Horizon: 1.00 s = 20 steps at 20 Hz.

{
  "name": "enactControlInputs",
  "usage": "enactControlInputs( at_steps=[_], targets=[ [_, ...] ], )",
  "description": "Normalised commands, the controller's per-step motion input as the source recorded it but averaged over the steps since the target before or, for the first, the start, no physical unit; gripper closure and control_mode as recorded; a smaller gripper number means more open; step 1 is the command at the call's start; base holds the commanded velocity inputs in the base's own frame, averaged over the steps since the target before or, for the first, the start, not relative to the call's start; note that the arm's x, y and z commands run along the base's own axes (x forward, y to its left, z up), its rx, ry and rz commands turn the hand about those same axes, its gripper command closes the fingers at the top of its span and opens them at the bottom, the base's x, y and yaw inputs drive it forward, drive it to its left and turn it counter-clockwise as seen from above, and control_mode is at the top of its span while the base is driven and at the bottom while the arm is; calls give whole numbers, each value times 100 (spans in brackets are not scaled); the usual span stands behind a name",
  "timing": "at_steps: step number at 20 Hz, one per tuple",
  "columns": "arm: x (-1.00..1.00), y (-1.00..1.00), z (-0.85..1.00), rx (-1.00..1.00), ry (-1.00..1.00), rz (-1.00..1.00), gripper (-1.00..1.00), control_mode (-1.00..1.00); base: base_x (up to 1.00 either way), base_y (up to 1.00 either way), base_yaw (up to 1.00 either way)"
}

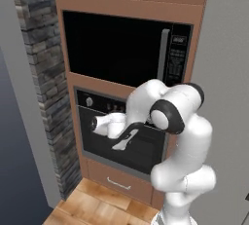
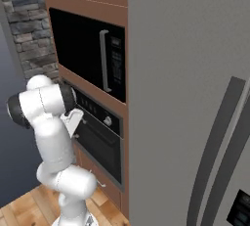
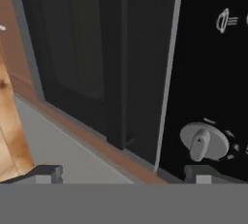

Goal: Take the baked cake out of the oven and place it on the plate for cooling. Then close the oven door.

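We're at the very start: oven door [image 1: 127, 146] shut on the oven [image 2: 100, 137], the baked cake presumably inside, unseen, gripper [image 3: 123, 174] with jaws spread wide near the white knob [image 3: 203, 141]; everything remains.

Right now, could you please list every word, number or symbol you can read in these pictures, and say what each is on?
No words or numbers can be read.
Microwave keypad: pale markings, too small to read.
Oven control strip: a white fan-like symbol at the top of the hand view; short unnumbered ticks around the knob.
Fridge panel at lower right: too blurred to read.
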Motion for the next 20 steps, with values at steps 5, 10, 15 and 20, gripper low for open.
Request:
enactControlInputs(
  at_steps=[5,10,15,20],
  targets=[
    [87,-2,-48,-17,3,10,-100,-100,0,0,0],
    [90,-5,-57,-8,4,17,-100,-100,0,0,0],
    [84,-13,-35,0,1,20,-100,-100,0,0,0],
    [79,-26,-35,0,7,19,-100,-100,0,0,0]
  ],
)
